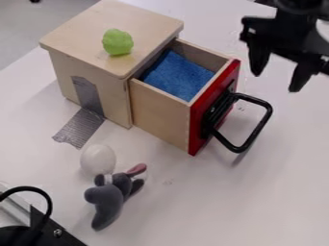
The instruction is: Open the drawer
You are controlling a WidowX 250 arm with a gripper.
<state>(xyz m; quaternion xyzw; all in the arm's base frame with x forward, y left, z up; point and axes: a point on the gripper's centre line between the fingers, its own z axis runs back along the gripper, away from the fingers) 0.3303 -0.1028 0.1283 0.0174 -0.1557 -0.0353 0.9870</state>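
Observation:
The black gripper [276, 79] hangs at the upper right, open, its two fingers apart with nothing between them. It is apart from the drawer and its handle. The wooden drawer [160, 113] stands pulled out of its box [96, 81], with a blue lining [178, 74] showing inside. Its red front [198, 129] faces right and carries a black loop handle [258, 129], which sticks out over the table.
A green lump [118, 42] rests on top of the box. Grey tape [80, 127] holds the box to the white table [212, 206]. A white egg [98, 159] and a grey plush toy [109, 199] lie in front; black equipment [38, 230] occupies the lower left corner.

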